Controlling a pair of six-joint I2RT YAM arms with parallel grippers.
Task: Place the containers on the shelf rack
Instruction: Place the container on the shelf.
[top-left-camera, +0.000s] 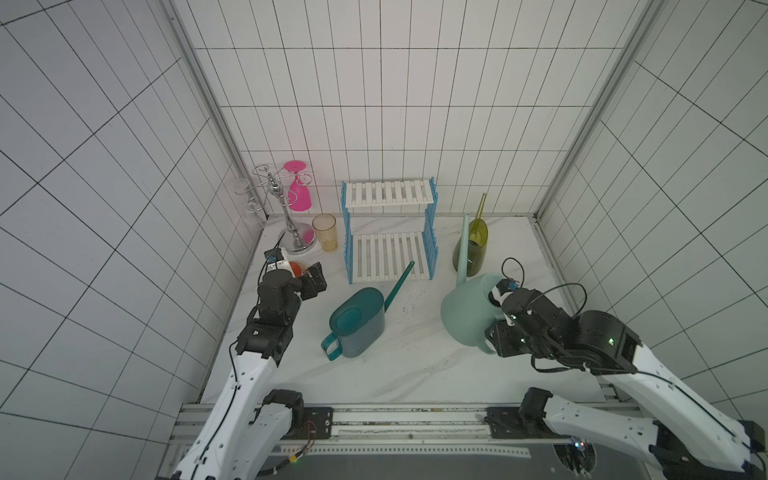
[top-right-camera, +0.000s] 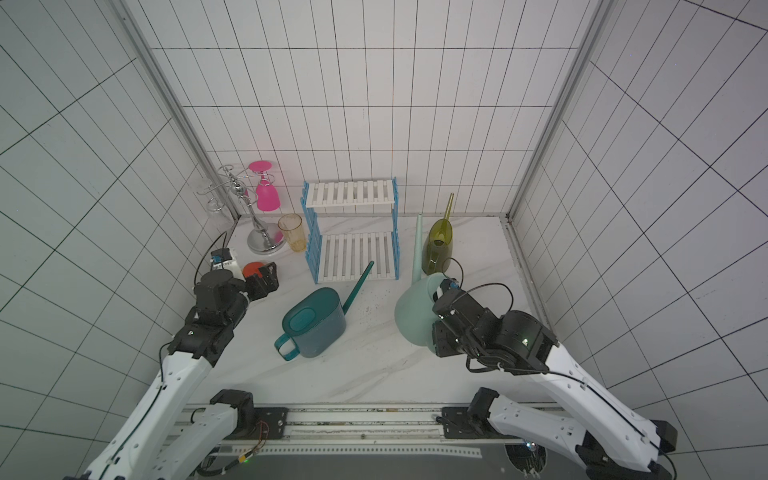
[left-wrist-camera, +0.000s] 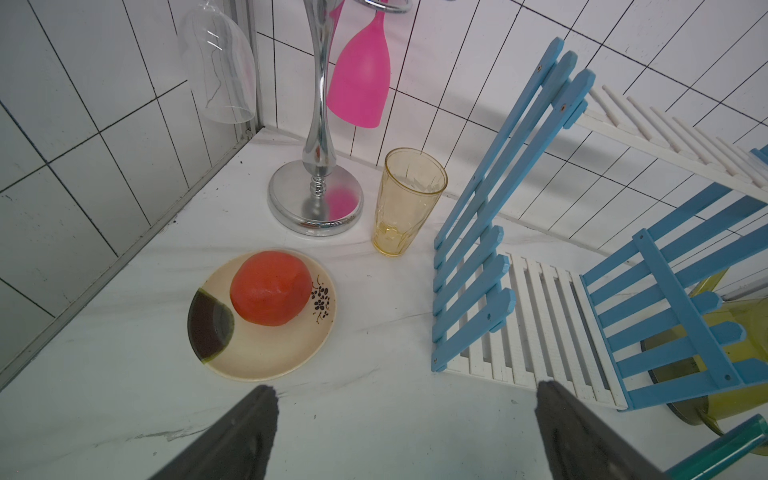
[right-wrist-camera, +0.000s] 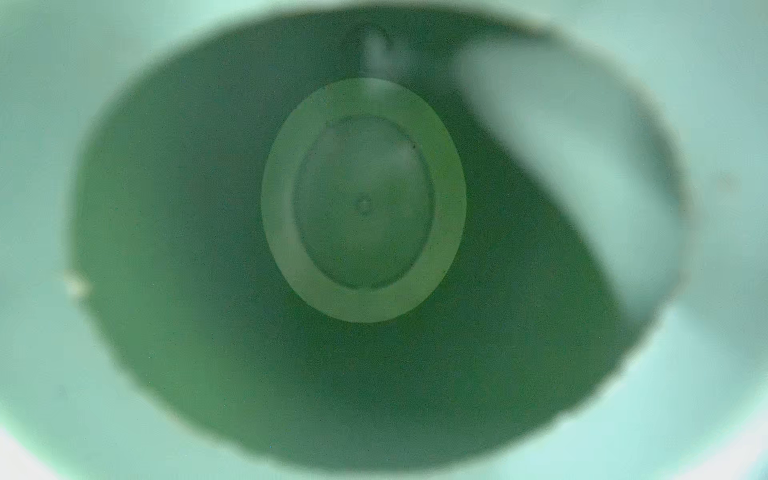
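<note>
inside, the smooth mint watering can (right-wrist-camera: 363, 199) shows a round ringed base.

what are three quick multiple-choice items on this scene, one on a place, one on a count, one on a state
1. Where does the amber cup stand?
A. between the chrome stand and the shelf rack
B. on the rack's top shelf
C. on the rack's lower shelf

2. How many watering cans are in view?
A. two
B. three
C. four

3. How is the left end effector?
A. shut on the cup
B. open, holding nothing
C. shut on the rack's side frame

Answers:
1 A: both top views show the cup on the table between those two.
2 B: there are the teal can, the mint can and the olive can.
3 B: the left wrist view shows its fingers wide apart with nothing between them.
</note>
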